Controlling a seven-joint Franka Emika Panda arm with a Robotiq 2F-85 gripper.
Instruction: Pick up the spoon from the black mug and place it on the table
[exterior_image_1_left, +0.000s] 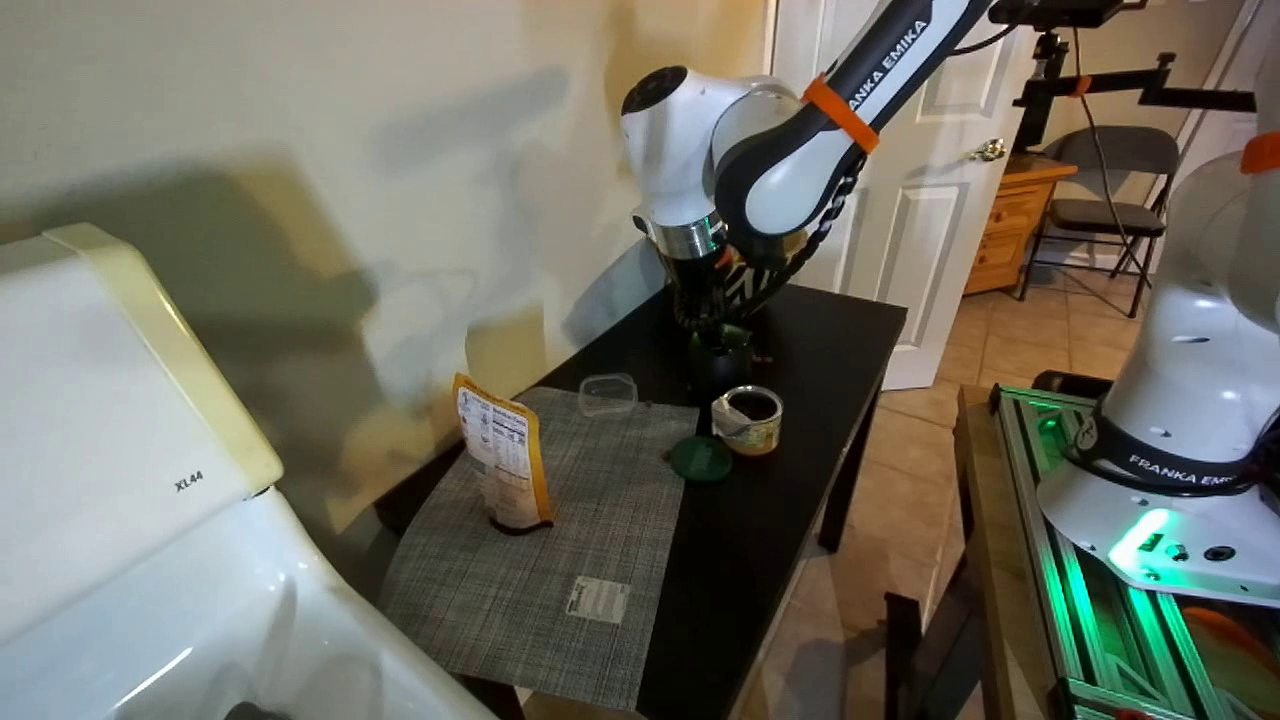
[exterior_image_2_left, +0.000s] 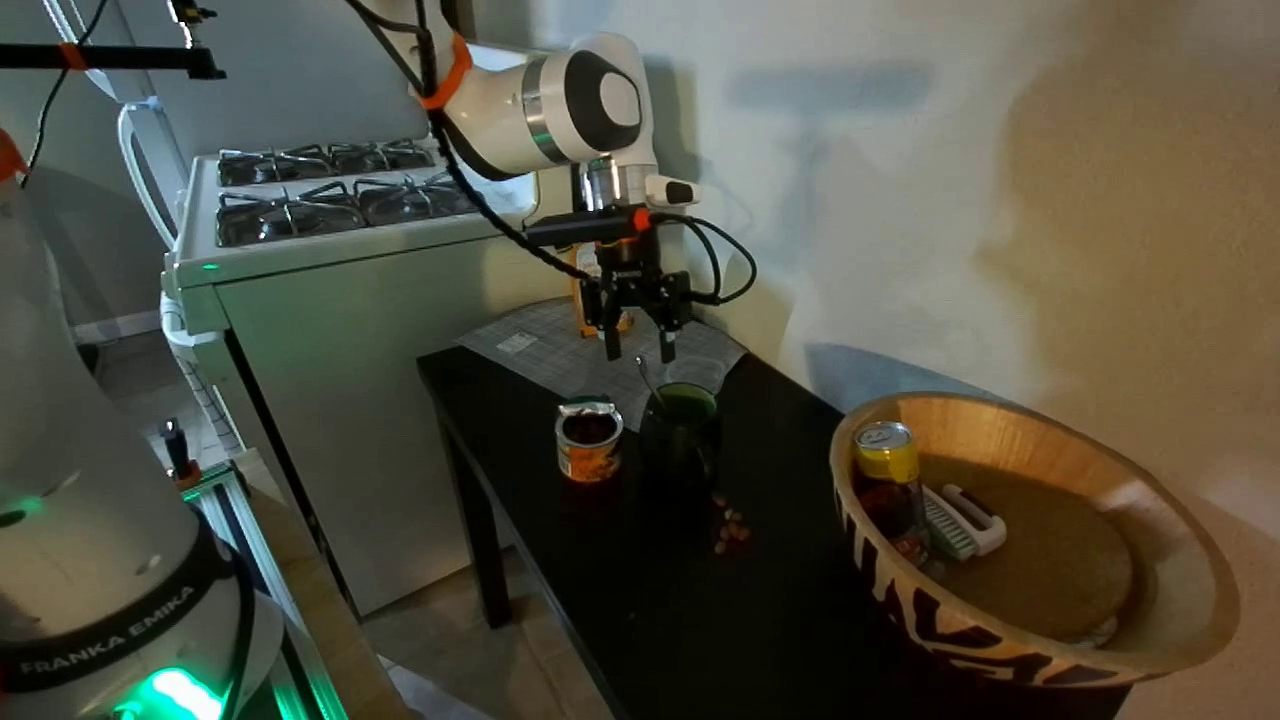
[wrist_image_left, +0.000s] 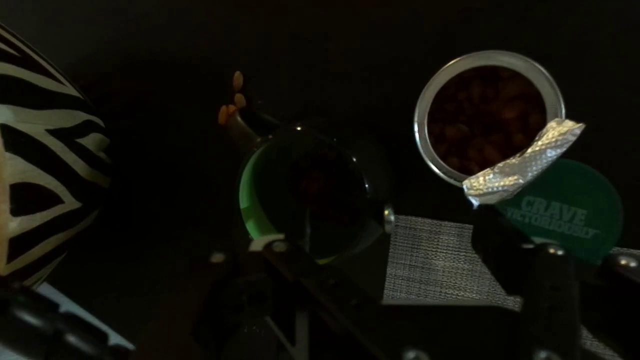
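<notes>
The black mug (exterior_image_2_left: 680, 450) has a green inside and stands on the black table (exterior_image_2_left: 640, 610); it also shows in the wrist view (wrist_image_left: 248, 192). The metal spoon (exterior_image_2_left: 648, 376) leans in the mug, handle up and out past the rim. Its handle end appears in the wrist view (wrist_image_left: 389, 219) between the two fingers; its bowl is hidden in the dark mug. My gripper (exterior_image_2_left: 640, 353) is open, pointing down above the mug, fingertips on either side of the handle's top. I cannot see contact. In an exterior view the gripper (exterior_image_1_left: 712, 325) is dark and the spoon cannot be made out.
An open can of nuts (exterior_image_2_left: 590, 460) stands beside the mug, near a green lid (exterior_image_1_left: 702, 460). A clear container (exterior_image_1_left: 608, 396) and a pouch (exterior_image_1_left: 505, 460) stand on the grey mat (exterior_image_1_left: 600, 530). A large wooden bowl (exterior_image_2_left: 1190, 600) and loose nuts (exterior_image_2_left: 733, 530) are nearby.
</notes>
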